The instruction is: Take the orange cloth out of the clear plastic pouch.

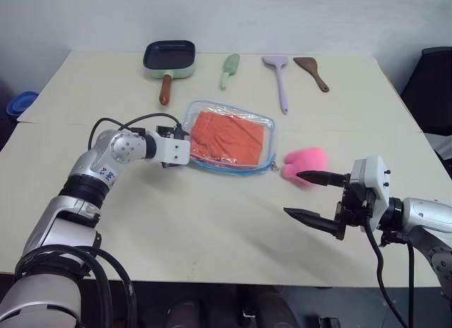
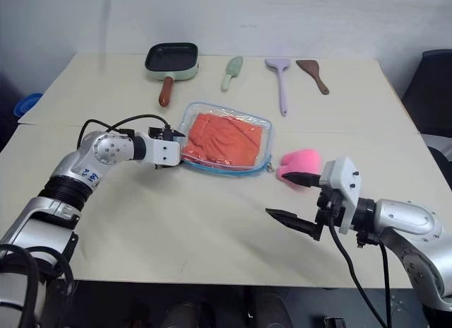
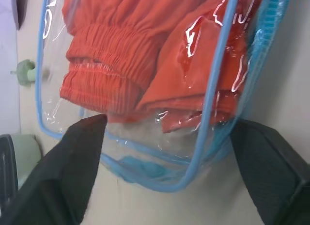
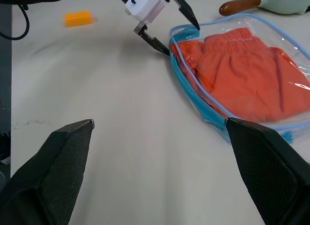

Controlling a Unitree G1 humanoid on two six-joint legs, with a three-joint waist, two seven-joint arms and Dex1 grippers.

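The table (image 1: 212, 222) is laid out with the cookware pushed to the far edge, apparently so that the middle is left free for the work: a pan (image 1: 169, 58) and three utensils (image 1: 282, 80) are ranged there, well apart from the task's things. The pouch (image 1: 227, 138) is laid flat near the middle of the table, and the cloth (image 1: 227, 136) is seen folded inside it, wholly enclosed by the blue-trimmed edge, so nothing has yet been taken out. A pink plush (image 1: 306, 162) is set just beside the pouch's right end. The left gripper (image 4: 168, 26) is brought to the pouch's left end, its jaws parted and placed to either side of the rounded corner, one above the edge and one below; no pinch on the plastic is shown yet, and this placing is judged to be a preparation for holding that end. The right gripper (image 1: 311, 197) is held above the table near the plush, spread wide and empty, presumably kept ready to reach for the cloth once the pouch is steadied. A small yellow brick (image 4: 78, 18) is left on the table behind the left gripper.
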